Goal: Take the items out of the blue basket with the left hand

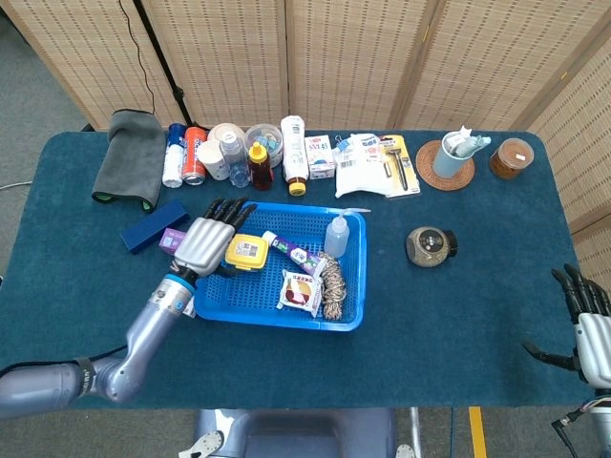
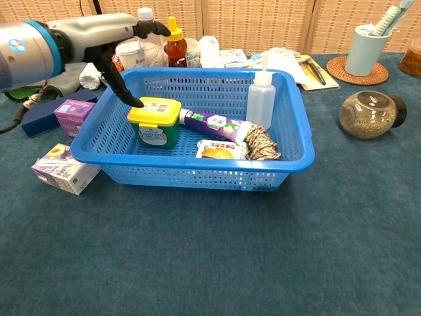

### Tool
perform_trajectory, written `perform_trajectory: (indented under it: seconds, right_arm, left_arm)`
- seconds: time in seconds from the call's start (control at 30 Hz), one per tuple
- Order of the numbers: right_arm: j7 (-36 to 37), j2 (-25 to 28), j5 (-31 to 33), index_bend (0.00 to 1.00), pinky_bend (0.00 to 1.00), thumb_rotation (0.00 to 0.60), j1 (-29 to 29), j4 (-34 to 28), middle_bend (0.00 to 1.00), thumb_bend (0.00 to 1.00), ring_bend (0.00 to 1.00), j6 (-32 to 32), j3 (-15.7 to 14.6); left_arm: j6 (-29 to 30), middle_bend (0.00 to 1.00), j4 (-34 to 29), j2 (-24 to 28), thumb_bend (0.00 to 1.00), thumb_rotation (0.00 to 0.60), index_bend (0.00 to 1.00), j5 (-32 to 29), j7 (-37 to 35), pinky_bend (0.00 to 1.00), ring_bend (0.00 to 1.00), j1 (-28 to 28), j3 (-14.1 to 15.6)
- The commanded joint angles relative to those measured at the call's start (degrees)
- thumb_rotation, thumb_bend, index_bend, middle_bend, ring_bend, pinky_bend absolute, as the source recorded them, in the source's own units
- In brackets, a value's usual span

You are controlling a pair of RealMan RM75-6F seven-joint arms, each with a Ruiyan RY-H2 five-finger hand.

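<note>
Now the left hand (image 1: 205, 242) hovers palm-down over the left end of the blue basket (image 1: 349, 315), fingers spread and empty, above the yellow-lidded jar (image 2: 154, 122).

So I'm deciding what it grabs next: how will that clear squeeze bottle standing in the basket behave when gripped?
The squeeze bottle is tall, narrow and upright, so a sideways nudge would probably tip it. Its translucent plastic looks soft and may give under the fingers. It seems light, and leans near the basket wall, limiting room.
</note>
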Motion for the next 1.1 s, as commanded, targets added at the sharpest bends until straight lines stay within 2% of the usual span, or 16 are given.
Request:
perform_trajectory:
  seconds: [0.03,0.27,0.53,0.67,0.8,0.87,1.0,1.1]
  right_arm:
    - [0.18,0.06,0.15,0.00,0.00,0.600,0.07,0.11,0.00,0.00,0.00,-0.16,0.07]
    - [0.19,-0.07,0.77,0.00,0.00,0.600,0.39,0.47,0.00,0.00,0.00,-0.82,0.24]
    - [0.22,-0.22,1.97,0.00,0.00,0.600,0.83,0.80,0.00,0.00,0.00,-1.88,0.54]
    - [0.34,-0.20,2.25,0.00,0.00,0.600,1.01,0.82,0.00,0.00,0.00,-2.38,0.55]
    - [0.40,-0.23,2.70,0.00,0.00,0.600,1.09,0.97,0.00,0.00,0.00,-2.65,0.65]
    - [0.47,-0.23,2.93,0.00,0.00,0.600,1.14,1.00,0.00,0.00,0.00,-2.75,0.75]
    - [0.45,-0.28,3.19,0.00,0.00,0.600,1.23,1.08,0.00,0.00,0.00,-2.91,0.85]
    - [0.38,-0.34,3.30,0.00,0.00,0.600,1.30,1.15,0.00,0.00,0.00,-3.11,0.84]
  left_arm:
    - [-0.85,0.00,2.55,-2.87,0.08,0.600,0.00,-3.25,3.40,0.00,0.00,-2.47,-0.36]
    - [-2.29,0.00,6.19,-6.42,0.08,0.600,0.00,-8.18,6.26,0.00,0.00,-4.99,0.05]
    - [-2.02,0.00,8.70,-9.15,0.08,0.600,0.00,-7.91,5.58,0.00,0.00,-5.05,1.45]
    - [-3.05,0.00,10.57,-10.49,0.08,0.600,0.01,-9.93,6.10,0.00,0.00,-5.63,1.60]
    - [-3.23,0.00,12.16,-12.00,0.08,0.600,0.07,-11.05,6.53,0.00,0.03,-6.05,1.74]
    - [-3.12,0.00,12.80,-12.62,0.09,0.600,0.10,-11.56,6.92,0.04,0.07,-6.21,1.87]
    - [-2.46,0.00,13.83,-13.65,0.11,0.600,0.15,-11.99,7.70,0.19,0.18,-6.42,2.00]
    - [-2.12,0.03,14.51,-14.18,0.18,0.600,0.20,-12.02,8.00,0.29,0.24,-6.54,1.91]
